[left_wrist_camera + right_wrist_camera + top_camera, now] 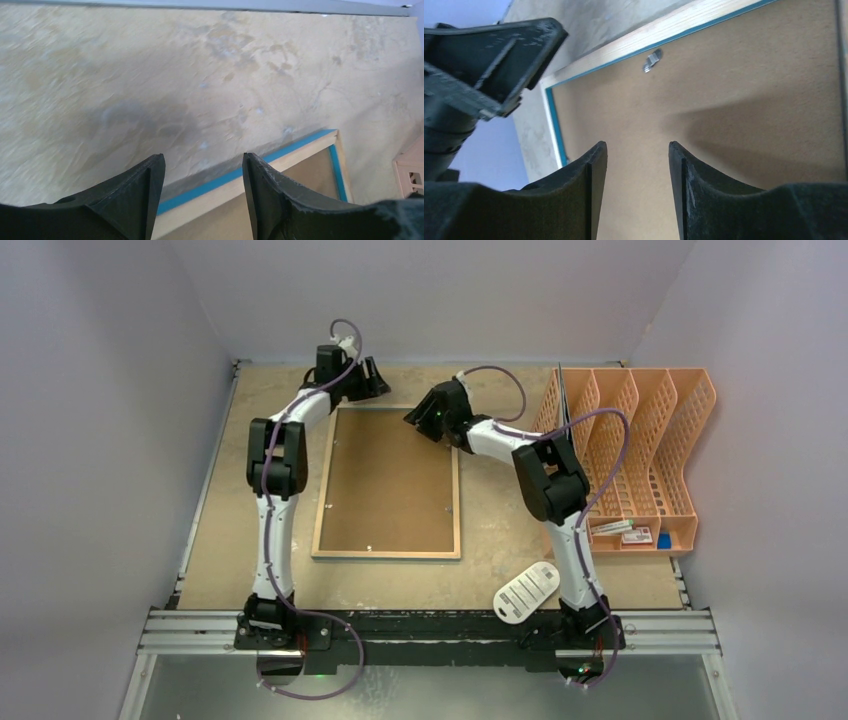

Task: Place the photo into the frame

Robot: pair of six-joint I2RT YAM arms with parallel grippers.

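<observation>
Tan worktop (560,560) carries the frame (387,553), wood back up, brown backing board (390,480) seated in it; photo not visible. Long axis runs from beneath both end effectors back toward the robot. Nearer: right end effector (636,147), directly over board corner; left end effector (202,160) above frame edge. Both parted, empty, reached forward, pitched down.

The top view looks steeply down from behind the arm bases (272,618) over the whole surface (520,550), while both wrist views hang close above the far edge of the frame (387,553), the left facing right along it, the right facing left, all three sharing that edge.
</observation>
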